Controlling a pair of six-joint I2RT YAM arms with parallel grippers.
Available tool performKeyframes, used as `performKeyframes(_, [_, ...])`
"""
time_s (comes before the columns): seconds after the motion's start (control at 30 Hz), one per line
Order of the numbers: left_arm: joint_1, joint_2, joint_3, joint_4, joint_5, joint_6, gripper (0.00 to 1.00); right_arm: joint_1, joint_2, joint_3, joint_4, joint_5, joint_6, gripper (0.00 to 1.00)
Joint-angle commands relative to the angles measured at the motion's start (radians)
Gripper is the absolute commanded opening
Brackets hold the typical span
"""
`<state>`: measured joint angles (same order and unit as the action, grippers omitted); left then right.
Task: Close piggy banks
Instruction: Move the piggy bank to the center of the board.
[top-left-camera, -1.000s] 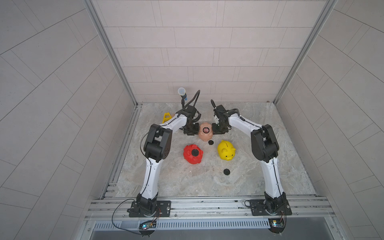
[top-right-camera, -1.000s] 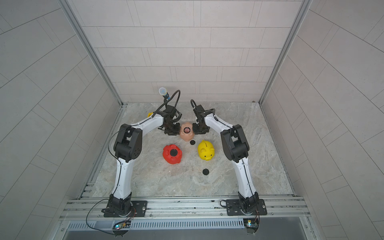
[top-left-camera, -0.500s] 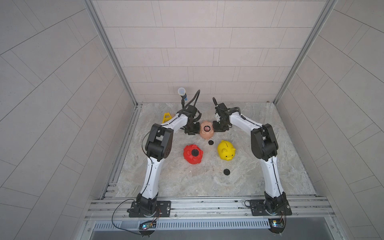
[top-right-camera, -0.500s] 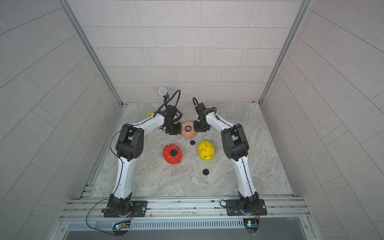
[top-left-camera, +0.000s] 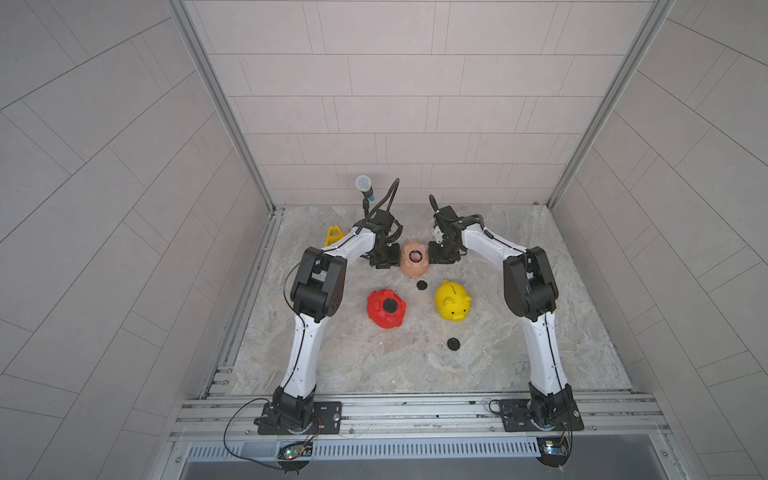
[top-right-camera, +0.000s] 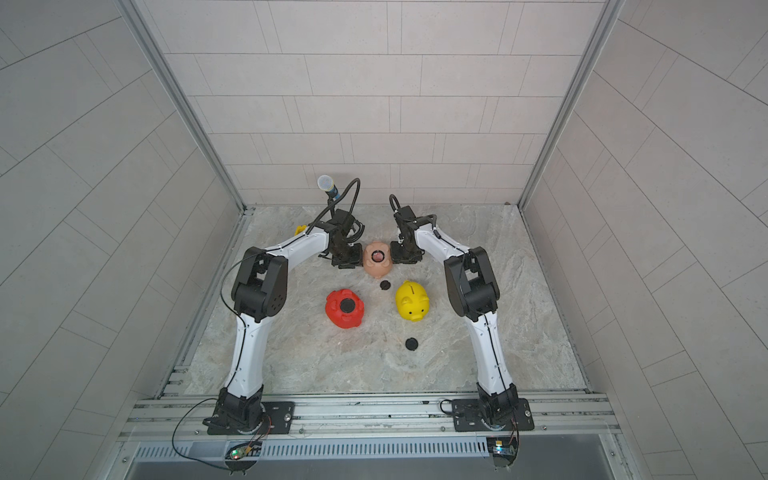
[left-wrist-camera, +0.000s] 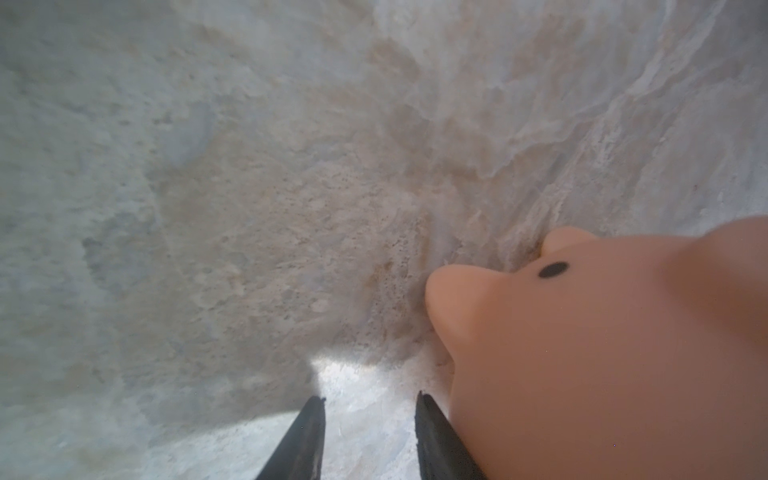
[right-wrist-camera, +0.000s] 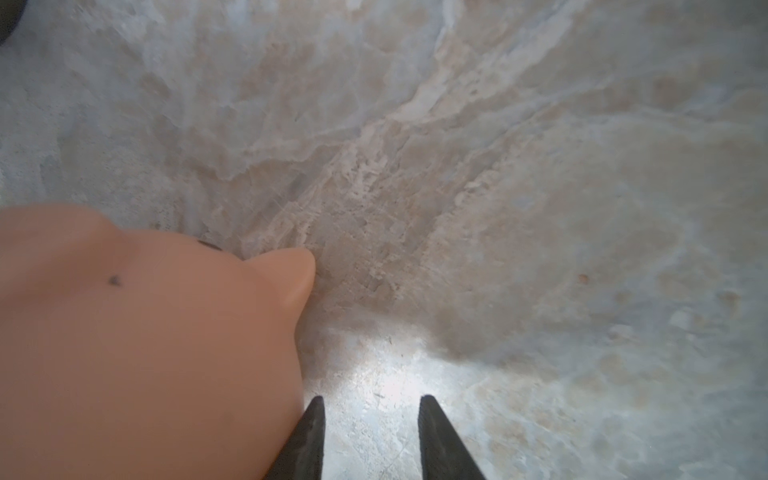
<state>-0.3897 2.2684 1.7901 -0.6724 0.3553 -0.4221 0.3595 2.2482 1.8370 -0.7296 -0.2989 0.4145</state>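
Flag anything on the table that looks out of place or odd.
The peach-pink pig lies belly up at the back, its round hole unplugged. Two black plugs lie loose on the table. The red pig is also belly up but looks plugged; the yellow pig stands upright.

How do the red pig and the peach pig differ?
The red pig has a black plug in its belly hole; the peach pig has its hole open. The red pig lies alone; the peach pig sits between the left hand and the right hand. Both lie belly up.
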Motion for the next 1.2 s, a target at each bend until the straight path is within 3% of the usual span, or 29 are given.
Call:
performKeyframes(0.0, [0.01, -0.041, -0.039, 0.024, 0.016, -0.004, 0.43, -0.009, -0.045, -0.04, 0.012, -0.041, -0.016, 0.4])
performKeyframes(0.27, [0.033, -0.076, -0.098, 0.051, 0.021, -0.006, 0.43, -0.034, -0.094, -0.106, 0.036, -0.085, -0.028, 0.39])
performKeyframes(0.73, [0.077, -0.191, -0.271, 0.148, 0.014, -0.029, 0.43, -0.059, -0.182, -0.23, 0.142, -0.242, 0.007, 0.11])
performKeyframes(1.17, [0.099, -0.211, -0.326, 0.188, 0.02, -0.036, 0.43, -0.059, -0.194, -0.31, 0.222, -0.395, 0.058, 0.03])
